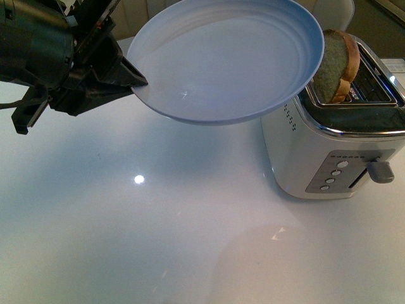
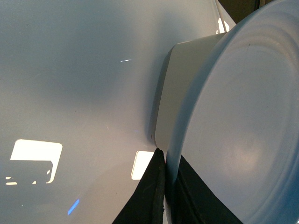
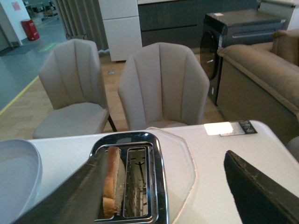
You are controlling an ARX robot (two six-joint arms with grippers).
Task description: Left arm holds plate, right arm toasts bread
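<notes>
High at the left of the front view, the left arm (image 1: 38, 50) has its left pincer (image 1: 136, 81) clamped on the rim of the pale blue plate (image 1: 228, 60). The plate hangs clear above the white tabletop (image 1: 126, 221), its far edge overlapping the toaster (image 1: 335, 145) and the bread (image 1: 338, 63), which stands tall and leaning in a slot. With only a thin bite on a glossy rim, I judge the plate could pivot or slip out if the arm jolts, and any drift toward the toaster would knock the slice. From the left wrist view, the black fingers (image 2: 149, 196) pinch the edge of the plate (image 2: 243, 130), with the toaster (image 2: 180, 93) close behind; the hold looks shallow. From the right wrist view, the right pincer (image 3: 166, 156) hangs above the toaster (image 3: 180, 172) with its fingers wide apart, holding nothing. The bread (image 3: 111, 182) stands upright in one slot, close against one finger rather than centred between the two. Closing from there would, I judge, catch the chrome rim or miss the slice.
</notes>
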